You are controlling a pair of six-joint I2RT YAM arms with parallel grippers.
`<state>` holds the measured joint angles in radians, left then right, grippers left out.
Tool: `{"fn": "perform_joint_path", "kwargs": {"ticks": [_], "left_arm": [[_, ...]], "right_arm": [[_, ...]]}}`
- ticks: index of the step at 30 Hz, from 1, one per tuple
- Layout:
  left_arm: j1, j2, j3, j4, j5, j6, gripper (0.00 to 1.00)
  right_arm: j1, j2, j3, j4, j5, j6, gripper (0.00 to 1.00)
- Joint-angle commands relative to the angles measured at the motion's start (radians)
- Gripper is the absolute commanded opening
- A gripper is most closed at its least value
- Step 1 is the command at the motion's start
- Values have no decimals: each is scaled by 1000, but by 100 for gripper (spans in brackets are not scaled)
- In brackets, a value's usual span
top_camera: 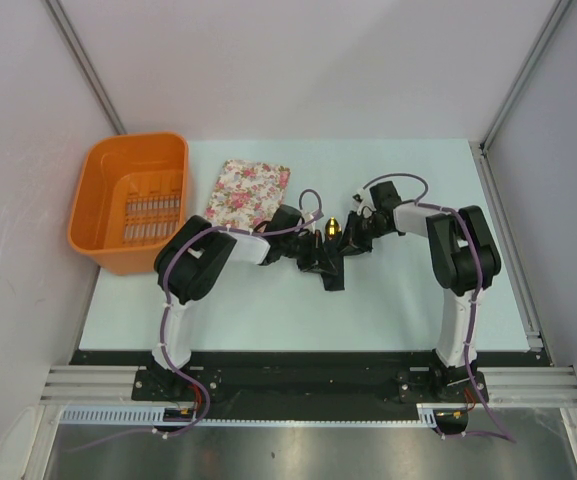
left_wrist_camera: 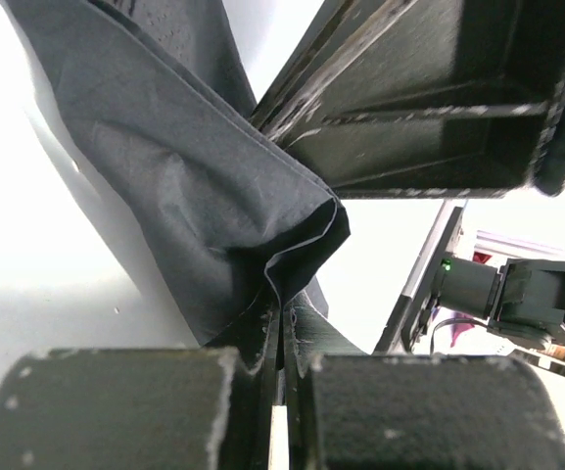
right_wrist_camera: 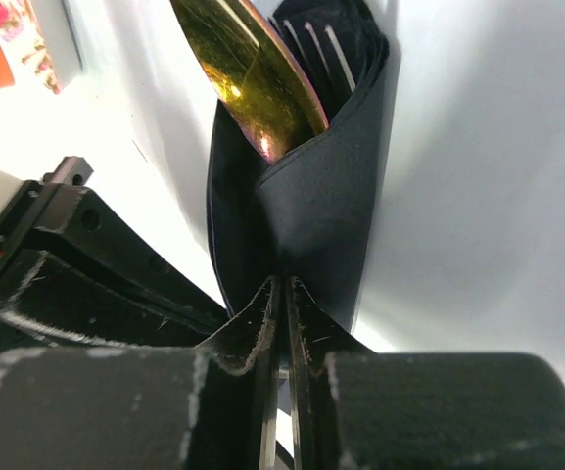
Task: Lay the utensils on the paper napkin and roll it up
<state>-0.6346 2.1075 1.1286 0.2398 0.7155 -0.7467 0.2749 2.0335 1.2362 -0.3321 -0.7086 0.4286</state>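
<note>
The left end effector (left_wrist_camera: 280,328) has its jaws pressed all but together on a fold of the paper napkin (left_wrist_camera: 184,196). The black sheet bunches into a creased corner just beyond the tips and runs away up and to its left. The right end effector (right_wrist_camera: 282,304) is likewise closed to a thin slit, pinching the near end of the same napkin, which here stands rolled into a cone straight ahead of its tips. The utensils (right_wrist_camera: 248,73) sit inside that roll: a shiny gold rounded head pokes out of the far, open end, with silver fork tines (right_wrist_camera: 316,44) just beside it against the black paper. Seen from above, the two end effectors meet tip to tip over the middle of the table (top_camera: 268,310), with the dark bundle between them and a gold glint showing there. Beyond the left end effector a floral cloth (top_camera: 249,192) lies flat on the table, and further out on that side stands an orange basket (top_camera: 98,215).
</note>
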Motion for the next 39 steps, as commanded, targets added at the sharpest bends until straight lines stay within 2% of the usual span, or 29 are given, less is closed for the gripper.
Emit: {"fn": "perform_joint_path", "kwargs": {"ticks": [1,10,18,25,35,39], "left_arm": [[-2,-10,14,-69,-31,66,0],[-17,-58,34,-39,-13,55,0],[-22,-32,57,50,19,-28,0],[-45,-17,68,115,42,-54,0],[-56,81,56,179,45,-77,0],[-56,100,51,185,47,-77,0]], "right_arm": [[18,22,-23,19,23,-10,8],[26,45,-52,28,64,-11,3],[26,57,-60,38,72,-4,1],[24,59,-64,41,75,4,1],[14,42,-73,34,63,7,1],[7,33,-69,22,52,7,5]]}}
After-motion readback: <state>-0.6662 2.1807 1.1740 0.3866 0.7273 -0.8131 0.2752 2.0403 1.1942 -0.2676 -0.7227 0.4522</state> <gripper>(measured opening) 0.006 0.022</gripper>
